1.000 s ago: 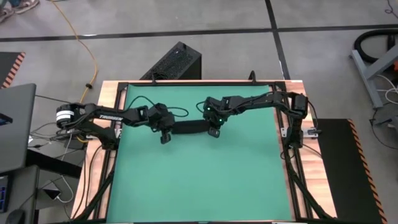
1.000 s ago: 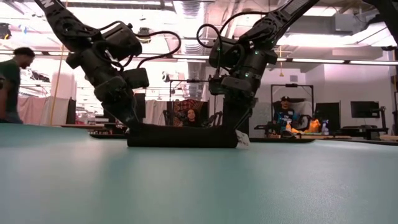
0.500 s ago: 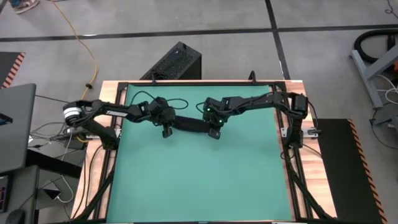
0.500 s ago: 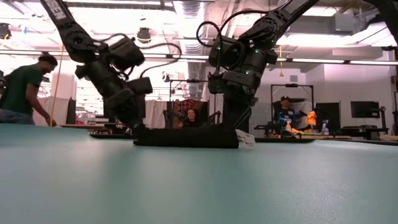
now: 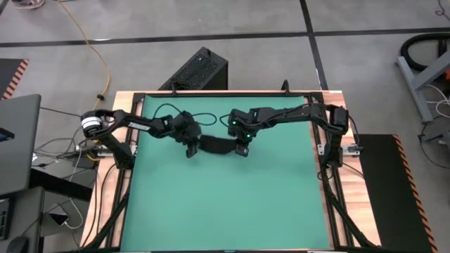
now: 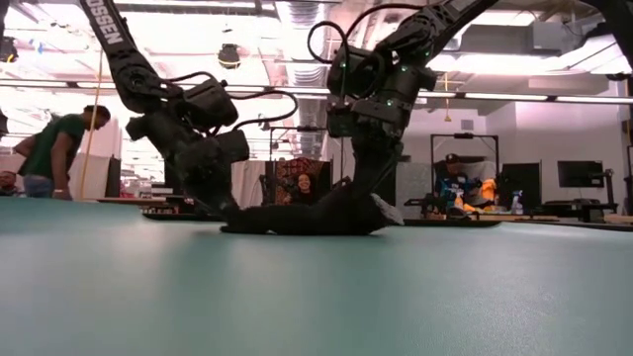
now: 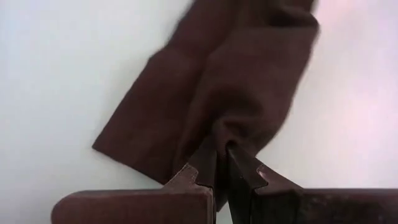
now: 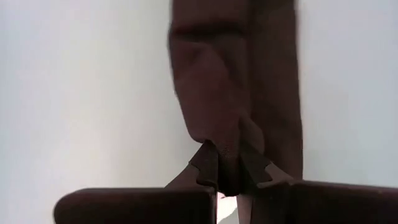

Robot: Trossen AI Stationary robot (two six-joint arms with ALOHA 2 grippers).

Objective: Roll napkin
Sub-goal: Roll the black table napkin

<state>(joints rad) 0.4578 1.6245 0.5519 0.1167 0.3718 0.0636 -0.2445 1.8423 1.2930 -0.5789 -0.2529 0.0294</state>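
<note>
The green counter (image 5: 225, 204) is smooth and flat. On its far half lies the napkin (image 5: 216, 145), a soft black cloth already gathered into a narrow, wrinkled band, so I judge the rolling mostly done. The left pincer (image 5: 188, 152) and the right pincer (image 5: 242, 150) each pinch one end tightly.

Napkin (image 5: 216, 145) = soft matt dark cloth, creased & bunched where pinched, small white tag at one end. Table (image 5: 225, 204) top = smooth matt green mat, edged w/ light wood planks & black metal frame. Left gripper (image 5: 190, 150) & right gripper (image 5: 242, 150): matt black, hard-looking fingers, stepped tips. Box (image 5: 195, 70) behind table: rigid black, slotted
</note>
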